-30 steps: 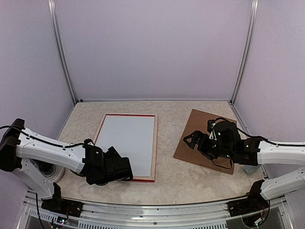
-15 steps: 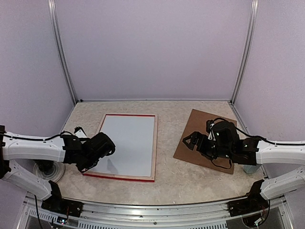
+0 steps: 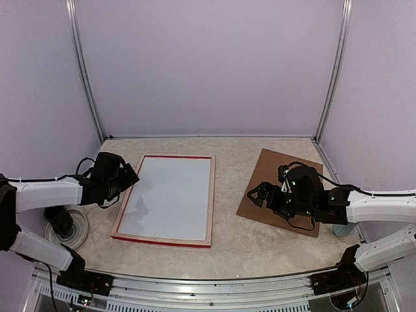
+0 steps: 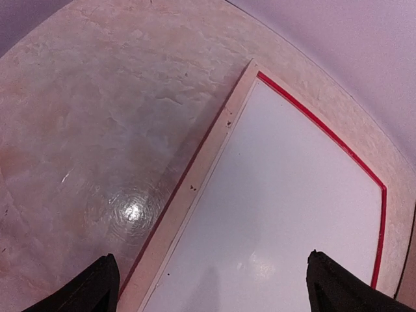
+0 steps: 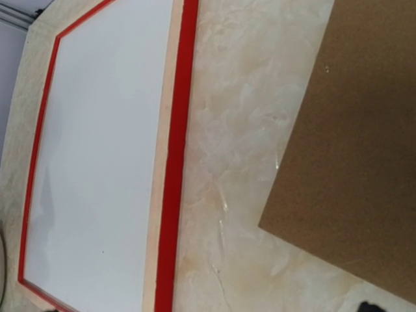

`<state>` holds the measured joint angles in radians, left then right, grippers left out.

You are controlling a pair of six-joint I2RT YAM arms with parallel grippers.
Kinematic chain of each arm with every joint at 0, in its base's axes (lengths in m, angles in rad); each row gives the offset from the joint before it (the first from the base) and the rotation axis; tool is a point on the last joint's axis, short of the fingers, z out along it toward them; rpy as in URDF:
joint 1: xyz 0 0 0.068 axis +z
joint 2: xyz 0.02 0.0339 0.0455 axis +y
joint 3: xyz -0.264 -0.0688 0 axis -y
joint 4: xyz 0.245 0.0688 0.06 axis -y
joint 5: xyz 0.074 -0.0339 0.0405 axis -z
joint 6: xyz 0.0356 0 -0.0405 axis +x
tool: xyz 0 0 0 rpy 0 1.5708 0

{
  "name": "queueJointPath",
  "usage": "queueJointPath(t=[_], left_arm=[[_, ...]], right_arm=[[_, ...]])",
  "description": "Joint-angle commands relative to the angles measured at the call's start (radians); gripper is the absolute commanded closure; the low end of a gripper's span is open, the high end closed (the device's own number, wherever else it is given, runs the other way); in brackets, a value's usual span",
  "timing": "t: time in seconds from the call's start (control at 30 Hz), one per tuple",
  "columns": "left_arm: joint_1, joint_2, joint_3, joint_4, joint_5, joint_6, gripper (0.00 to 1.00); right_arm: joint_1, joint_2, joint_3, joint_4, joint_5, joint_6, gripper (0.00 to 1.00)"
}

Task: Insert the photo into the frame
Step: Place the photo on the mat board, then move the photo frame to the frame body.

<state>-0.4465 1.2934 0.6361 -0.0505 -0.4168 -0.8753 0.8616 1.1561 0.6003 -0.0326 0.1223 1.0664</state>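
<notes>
Left pincer [image 4: 213,283]: apart, empty, frame [image 3: 210,195] left rail beneath it.
Right pincer [image 3: 257,194]: apart, empty, backing board [image 3: 273,169] beneath it.
Progress: photo unseen; board not on frame.

Both arms held low, grippers pointing inward.
The left arm [image 3: 52,192] reaches in from the left, and the left gripper [image 3: 128,174] has its fingertips [image 4: 101,287] spread wide. The right arm [image 3: 380,208] bends in from the right; the right gripper [image 3: 255,194] tilts downward, its fingertips spread wide.

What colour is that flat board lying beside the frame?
The board is plain brown, clearest in the right wrist view.
</notes>
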Motion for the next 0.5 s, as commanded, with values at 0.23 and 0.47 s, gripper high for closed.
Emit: queueJointPath(t=[0.23, 0.47], left_arm=[[0.077, 0.175, -0.011, 0.204, 0.123, 0.159, 0.07], [0.096, 0.271, -0.015, 0.24, 0.164, 0.17, 0.15]], right_arm=[[-0.006, 0.0, 0.004, -0.003, -0.012, -0.013, 0.01], [-0.005, 0.006, -0.002, 0.011, -0.017, -0.013, 0.01]])
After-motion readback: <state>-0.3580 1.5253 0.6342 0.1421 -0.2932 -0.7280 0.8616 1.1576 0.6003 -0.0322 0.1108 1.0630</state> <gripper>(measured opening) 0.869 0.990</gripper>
